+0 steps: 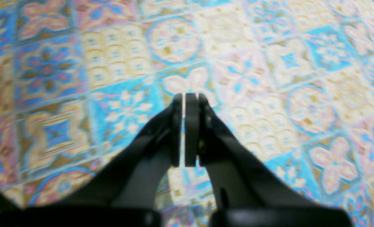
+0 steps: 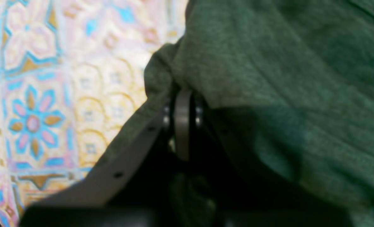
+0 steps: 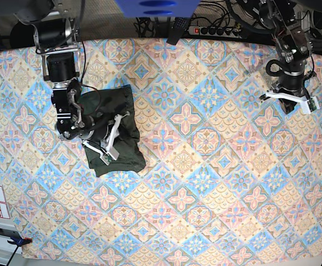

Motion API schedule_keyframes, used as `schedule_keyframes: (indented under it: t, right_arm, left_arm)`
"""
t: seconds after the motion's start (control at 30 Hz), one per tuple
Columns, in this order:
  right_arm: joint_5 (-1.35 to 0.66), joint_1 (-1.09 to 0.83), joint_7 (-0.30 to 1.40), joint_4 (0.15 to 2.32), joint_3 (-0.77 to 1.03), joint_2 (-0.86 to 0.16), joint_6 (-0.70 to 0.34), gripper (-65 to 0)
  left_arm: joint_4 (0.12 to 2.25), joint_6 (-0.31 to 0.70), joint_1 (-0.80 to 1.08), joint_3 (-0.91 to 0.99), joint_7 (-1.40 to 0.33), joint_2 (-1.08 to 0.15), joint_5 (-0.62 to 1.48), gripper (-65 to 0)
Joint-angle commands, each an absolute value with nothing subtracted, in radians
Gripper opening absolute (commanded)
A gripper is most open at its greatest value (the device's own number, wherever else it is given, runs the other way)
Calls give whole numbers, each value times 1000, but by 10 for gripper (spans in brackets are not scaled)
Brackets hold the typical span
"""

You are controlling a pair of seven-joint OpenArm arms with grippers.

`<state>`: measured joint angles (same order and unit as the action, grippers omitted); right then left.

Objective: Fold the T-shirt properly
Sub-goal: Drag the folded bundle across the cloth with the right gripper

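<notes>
Black, flat-sided fingers [image 1: 191, 129] of the left gripper [image 1: 183, 101] are pressed together with only a thin slit between them and nothing held; they hang over bare patterned cloth, well away from the garment. The right gripper [image 2: 183, 94] is likewise closed; its grey fingertip [image 2: 182, 123] is buried in a bunched edge of the T-shirt [image 2: 268, 78], so the pinch is on the fabric. That fabric is a soft, heathered dark olive-green knit, creased into rounded folds around the grip; part of it lies in shadow under the wrist.

From the base view the T-shirt [image 3: 122, 138] is a crumpled, roughly rectangular heap on the table's left part, with the right arm [image 3: 66, 111] reaching over it; the left arm [image 3: 291, 83] stands at the far right, well apart. The tablecloth [image 3: 205, 166] is printed with diamond tiles of flowers and scallops in blue, pink, cream and ochre; it covers the whole table. Beyond the far edge run black cables and a power strip [image 3: 210, 30]; only this view shows them, while the wrist views show the fingers up close.
</notes>
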<state>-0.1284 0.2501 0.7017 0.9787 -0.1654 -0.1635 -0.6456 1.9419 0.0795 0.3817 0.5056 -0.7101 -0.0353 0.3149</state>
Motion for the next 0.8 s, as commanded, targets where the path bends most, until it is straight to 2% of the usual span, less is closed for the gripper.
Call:
schedule_keyframes:
  t: [0.0, 0.2, 0.53, 0.77]
  right_arm:
    - [-8, 260, 802, 964, -159, -206, -588, -650]
    - [-8, 283, 800, 961, -159, -245, -588, -650]
    - [-12, 292, 803, 974, -159, -246, -590, -650]
    - [-15, 288, 811, 1119, -159, -245, -590, -650]
  left_arm:
    - [1957, 81, 380, 510, -688, -44, 318, -650]
    - [1957, 82, 380, 510, -688, -44, 318, -650]
    - [1957, 84, 381, 509, -688, -44, 318, -650]
    - [1957, 87, 384, 509, -688, -44, 318, -650]
